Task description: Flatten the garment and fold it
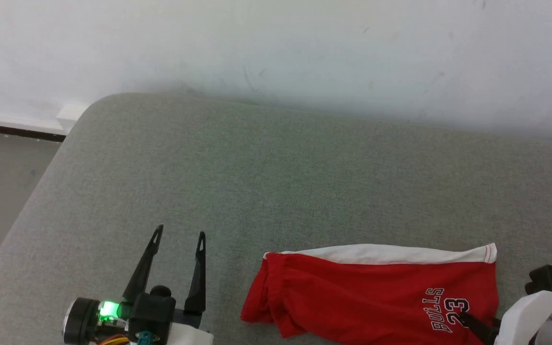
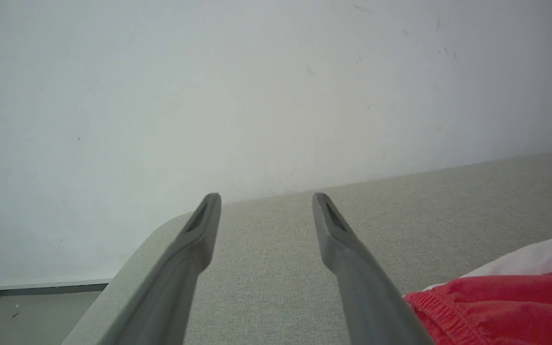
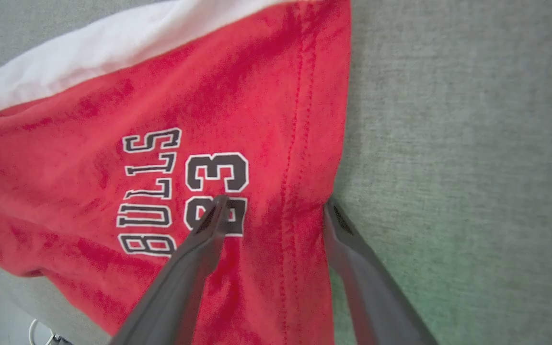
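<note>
Red soft-fabric shorts point(image 1: 367, 292) with white stripe lie crosswise; right gripper point(image 3: 276, 201), spread, straddles their hem; left gripper point(image 1: 180, 230), spread, stands clear.

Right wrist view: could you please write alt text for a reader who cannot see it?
Red shorts with a white stripe and a "BULLS 23" print lie on a grey-green cushion. The right gripper has its jaws open across the hem, one tip over the print, the other at the fabric's edge.
</note>
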You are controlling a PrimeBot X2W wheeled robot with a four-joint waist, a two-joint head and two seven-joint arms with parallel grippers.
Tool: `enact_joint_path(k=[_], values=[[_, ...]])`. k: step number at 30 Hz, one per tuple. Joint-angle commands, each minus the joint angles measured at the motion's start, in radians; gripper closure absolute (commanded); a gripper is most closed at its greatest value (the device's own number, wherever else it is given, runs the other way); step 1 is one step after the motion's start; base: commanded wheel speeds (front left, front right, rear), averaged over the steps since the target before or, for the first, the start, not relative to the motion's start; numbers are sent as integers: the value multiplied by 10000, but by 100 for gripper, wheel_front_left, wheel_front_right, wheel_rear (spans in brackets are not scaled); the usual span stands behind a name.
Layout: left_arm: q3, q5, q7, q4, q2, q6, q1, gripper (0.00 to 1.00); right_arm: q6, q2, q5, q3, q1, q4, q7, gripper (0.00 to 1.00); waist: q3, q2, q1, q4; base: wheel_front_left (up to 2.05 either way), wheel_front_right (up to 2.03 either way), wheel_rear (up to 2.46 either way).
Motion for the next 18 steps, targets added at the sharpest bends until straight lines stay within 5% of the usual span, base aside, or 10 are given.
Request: enact_joint_path(k=[1,8,9,10,18], values=[[127,112,-45,-9,-70,-88,162,0,-7,179,114,251,28,207,45,0,86,0,1,78,0,0,0],[948,554,-46,28,-599,-811,527,0,-7,248,447,1011,17,523,-190,4,284,0,1,245,0,0,0],[1049,597,-46,41,-654,-921,540,0,-7,242,420,1065,15,626,-221,58,306,0,1,261,0,0,0],[1153,639,-46,56,-710,-1025,545,0,-7,237,390,1098,0,733,-270,100,327,0,1,272,0,0,0],[1819,907,-47,165,-1166,-1706,632,0,-7,159,333,1190,-256,1325,-788,100,301,0,1,206,0,0,0]])
